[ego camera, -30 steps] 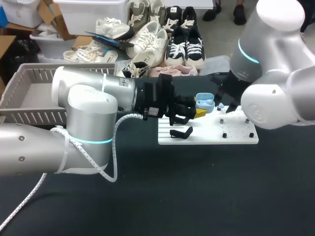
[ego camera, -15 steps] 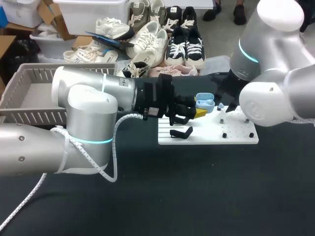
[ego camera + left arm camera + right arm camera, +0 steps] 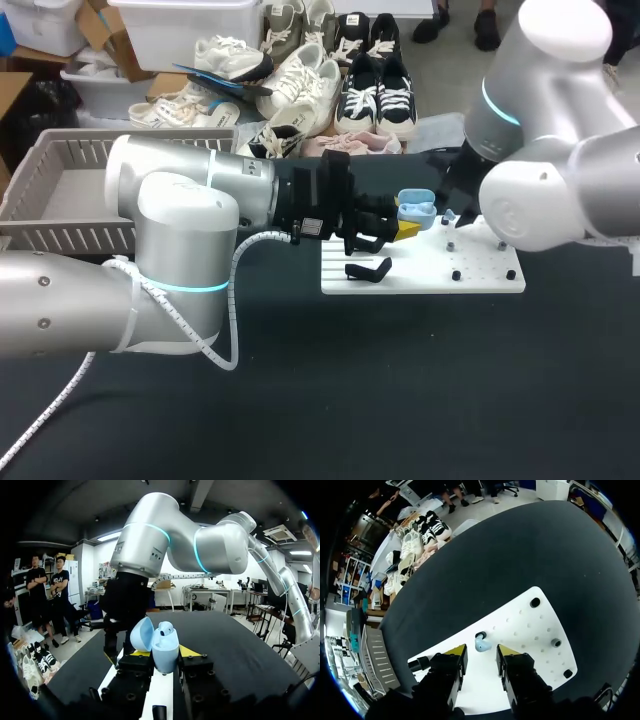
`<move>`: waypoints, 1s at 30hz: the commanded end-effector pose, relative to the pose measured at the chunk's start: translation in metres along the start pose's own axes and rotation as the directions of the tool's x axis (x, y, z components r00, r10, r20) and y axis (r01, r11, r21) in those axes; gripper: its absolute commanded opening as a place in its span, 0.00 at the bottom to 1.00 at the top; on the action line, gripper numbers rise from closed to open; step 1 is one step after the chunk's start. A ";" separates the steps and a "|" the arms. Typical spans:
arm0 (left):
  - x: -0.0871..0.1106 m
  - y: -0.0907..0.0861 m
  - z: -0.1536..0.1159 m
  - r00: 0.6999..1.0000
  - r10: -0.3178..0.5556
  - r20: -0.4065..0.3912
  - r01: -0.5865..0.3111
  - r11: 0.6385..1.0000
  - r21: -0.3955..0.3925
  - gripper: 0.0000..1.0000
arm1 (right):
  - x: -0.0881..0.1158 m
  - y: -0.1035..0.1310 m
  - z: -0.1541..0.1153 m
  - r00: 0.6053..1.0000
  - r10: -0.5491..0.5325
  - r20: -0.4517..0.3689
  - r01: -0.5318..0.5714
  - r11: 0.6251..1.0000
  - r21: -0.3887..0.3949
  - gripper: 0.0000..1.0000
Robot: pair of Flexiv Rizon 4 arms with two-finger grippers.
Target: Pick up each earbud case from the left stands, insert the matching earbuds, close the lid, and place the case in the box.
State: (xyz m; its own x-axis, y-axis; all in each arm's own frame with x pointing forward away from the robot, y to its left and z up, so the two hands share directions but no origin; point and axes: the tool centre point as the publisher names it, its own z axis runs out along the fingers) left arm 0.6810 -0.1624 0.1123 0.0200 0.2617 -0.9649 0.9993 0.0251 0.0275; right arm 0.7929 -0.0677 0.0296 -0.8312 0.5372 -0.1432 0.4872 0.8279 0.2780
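My left gripper (image 3: 164, 653) is shut on a light blue earbud case (image 3: 165, 650), held upright over the white stand board (image 3: 420, 268). Its lid (image 3: 142, 633) is swung open, and one earbud (image 3: 166, 627) sits inside. In the head view the case (image 3: 415, 209) hangs just left of my right arm (image 3: 530, 200). My right gripper (image 3: 481, 653) points down at the board (image 3: 525, 630), open. A light blue earbud (image 3: 481, 643) rests on a peg just ahead of its fingertips (image 3: 456, 651), untouched.
A black case stand (image 3: 368, 270) lies on the board's left part, and several small black pegs (image 3: 555, 642) dot its right part. A grey slatted box (image 3: 60, 195) stands at the far left. Black table surface spreads in front of the board.
My right arm has shifted slightly to the left above the board. The left arm and the case have kept still.
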 end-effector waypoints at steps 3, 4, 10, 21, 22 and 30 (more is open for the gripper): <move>0.000 0.001 0.000 1.000 0.000 0.001 0.000 1.000 0.001 0.00 | -0.003 0.000 0.002 1.000 0.004 -0.007 -0.004 1.000 0.003 0.35; 0.000 0.001 0.000 1.000 0.000 0.001 0.000 1.000 0.001 0.00 | -0.003 0.000 0.003 1.000 0.005 -0.008 -0.005 1.000 0.003 0.35; 0.000 0.001 0.000 1.000 0.000 0.001 0.000 1.000 0.001 0.00 | -0.003 0.000 0.007 1.000 0.003 -0.014 -0.002 1.000 0.010 0.31; 0.000 0.001 0.000 1.000 0.000 0.001 0.000 1.000 0.001 0.00 | -0.004 -0.001 0.009 1.000 0.008 -0.019 -0.008 1.000 0.012 0.21; 0.000 0.001 0.000 1.000 0.000 0.001 0.000 1.000 0.001 0.00 | -0.004 -0.001 0.009 1.000 0.008 -0.019 -0.008 1.000 0.011 0.21; 0.000 0.001 0.000 1.000 0.000 0.001 0.000 1.000 0.001 0.00 | -0.005 0.000 0.010 1.000 0.008 -0.020 -0.008 1.000 0.012 0.00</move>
State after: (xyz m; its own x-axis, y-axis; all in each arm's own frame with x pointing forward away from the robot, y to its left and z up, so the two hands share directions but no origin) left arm 0.6810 -0.1624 0.1123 0.0200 0.2617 -0.9649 0.9993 0.0251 0.0275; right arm 0.7973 -0.0685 0.0215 -0.8307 0.5420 -0.1269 0.4967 0.8247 0.2705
